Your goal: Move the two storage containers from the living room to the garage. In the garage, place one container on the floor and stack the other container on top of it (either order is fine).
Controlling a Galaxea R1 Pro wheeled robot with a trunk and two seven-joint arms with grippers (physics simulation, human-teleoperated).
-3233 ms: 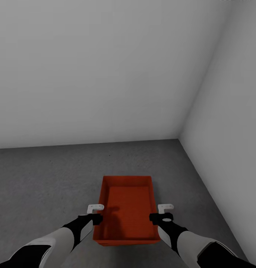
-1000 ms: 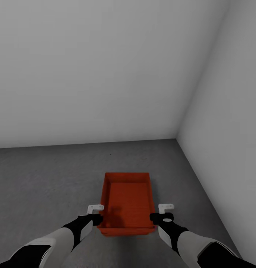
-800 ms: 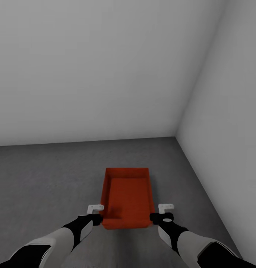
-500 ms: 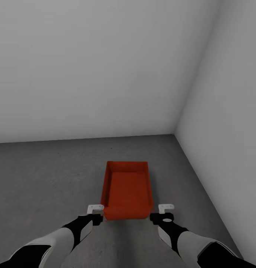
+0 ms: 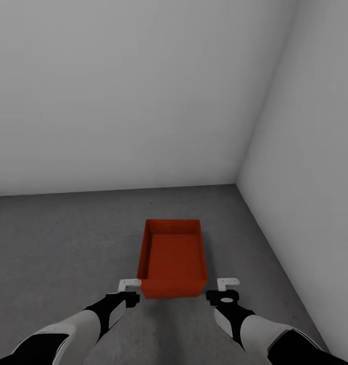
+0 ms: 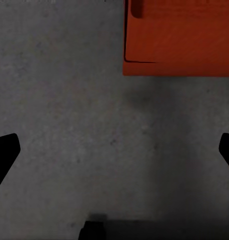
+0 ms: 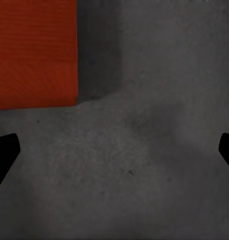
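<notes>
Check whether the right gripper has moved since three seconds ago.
Yes. The right gripper has drawn back with the robot: it flanked the storage container's side, now it sits short of its near wall.

Dim, even light, soft shadows, slightly blurry

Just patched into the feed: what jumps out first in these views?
The orange-red storage container sits alone on the grey concrete floor, near the corner of two bare white walls. Just short of its near end, the left gripper and right gripper hang open and empty, one to each side.
</notes>
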